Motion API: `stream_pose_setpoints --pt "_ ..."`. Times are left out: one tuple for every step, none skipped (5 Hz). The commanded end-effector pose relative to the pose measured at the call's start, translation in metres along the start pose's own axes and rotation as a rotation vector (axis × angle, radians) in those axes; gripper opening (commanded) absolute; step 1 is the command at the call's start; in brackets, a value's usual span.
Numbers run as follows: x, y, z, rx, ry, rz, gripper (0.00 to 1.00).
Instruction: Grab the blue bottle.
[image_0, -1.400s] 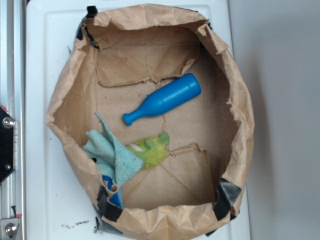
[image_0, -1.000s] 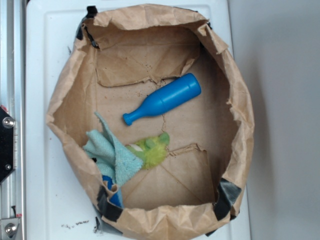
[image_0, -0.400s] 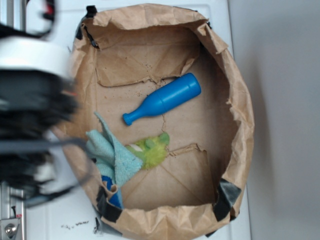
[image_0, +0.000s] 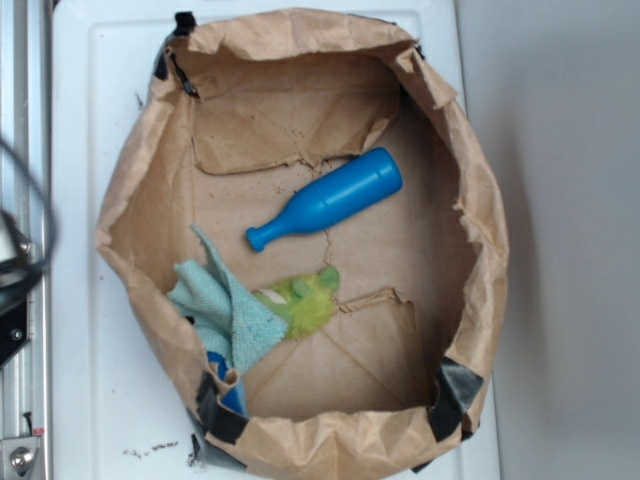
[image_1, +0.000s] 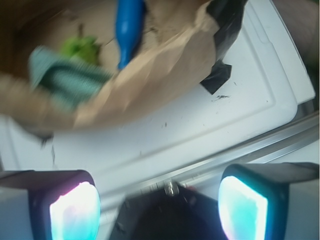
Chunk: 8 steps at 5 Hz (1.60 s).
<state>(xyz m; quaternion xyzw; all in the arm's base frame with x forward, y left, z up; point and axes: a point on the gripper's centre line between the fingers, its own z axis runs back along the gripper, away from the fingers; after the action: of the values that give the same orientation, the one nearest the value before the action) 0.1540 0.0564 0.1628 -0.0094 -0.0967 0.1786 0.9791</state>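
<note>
Claw (image_1: 160, 200) apart over white tray (image_0: 85, 330); blue bottle (image_0: 325, 200) inside paper bag (image_0: 480, 240).

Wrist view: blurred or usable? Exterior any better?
Wrist: motion-smeared, the blue bottle and teal cloth soft-edged, the gripper pads glowing. Exterior: sharp on the blue bottle in the paper bag; only a blurred streak at the left edge.

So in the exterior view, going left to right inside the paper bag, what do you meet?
Light teal woven cloth → fuzzy yellow-green toy → smooth bright blue plastic bottle's wide end, its narrow neck pointing back left, → crumpled brown paper bag's right wall.
</note>
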Motion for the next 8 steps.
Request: stream_pose_setpoints --pt "0.03 -0.025 -0.001 0.009 0.003 -0.055 1.0" --pt "0.04 -0.035 0.006 -0.007 0.002 -0.068 1.0" --pt "0.055 -0.04 0.004 -0.02 0.007 -0.062 1.0" --pt "0.078 -0.043 -0.006 -0.016 0.026 -0.036 1.0" --pt "0.097 -0.04 -0.016 -0.012 0.044 -0.015 1.0" --pt "0.107 -0.046 -0.037 0.003 0.047 -0.027 1.0" --pt "0.113 -0.055 -0.058 -0.022 0.044 -0.052 1.0" --pt "0.116 -0.061 -0.077 -0.064 0.041 -0.082 1.0"
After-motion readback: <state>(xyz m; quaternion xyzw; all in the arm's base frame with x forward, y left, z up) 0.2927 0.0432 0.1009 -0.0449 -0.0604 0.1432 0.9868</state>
